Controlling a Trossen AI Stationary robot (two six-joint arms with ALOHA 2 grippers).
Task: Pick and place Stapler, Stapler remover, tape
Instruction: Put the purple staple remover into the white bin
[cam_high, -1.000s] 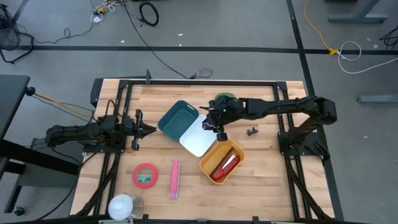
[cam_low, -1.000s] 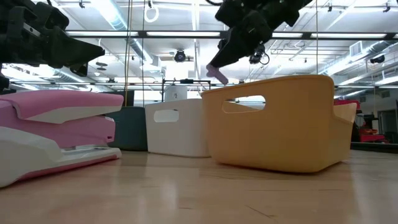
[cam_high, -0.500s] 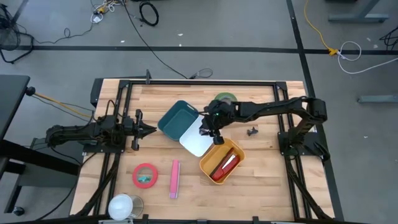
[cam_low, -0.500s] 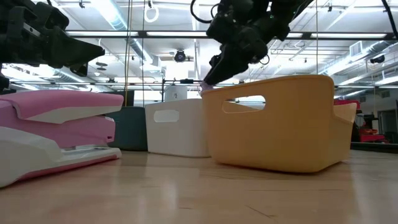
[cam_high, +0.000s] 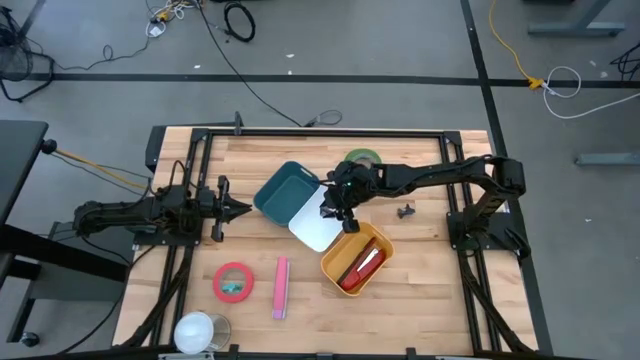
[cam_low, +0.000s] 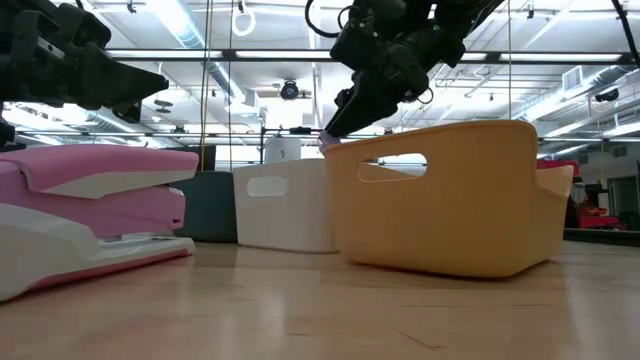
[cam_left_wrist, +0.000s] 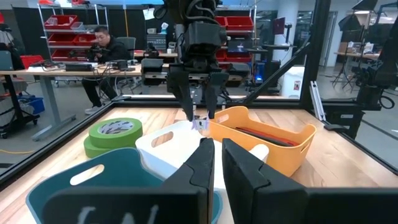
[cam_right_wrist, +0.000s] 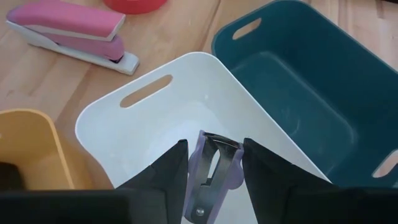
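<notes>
Bench mid-task: right hand (cam_right_wrist: 213, 163) clamps the remover (cam_right_wrist: 212, 168) just above the white bin (cam_right_wrist: 124, 124), next move release; left hand (cam_left_wrist: 216, 163) clenched, idle.

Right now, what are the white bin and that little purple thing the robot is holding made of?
The white bin looks like smooth, matte molded plastic: rounded corners, a cut-out handle slot, soft even shine. The staple remover, held over it in the right gripper, seems to be two materials: lilac plastic grips around gray, likely metal jaws with a rivet at the base.
</notes>
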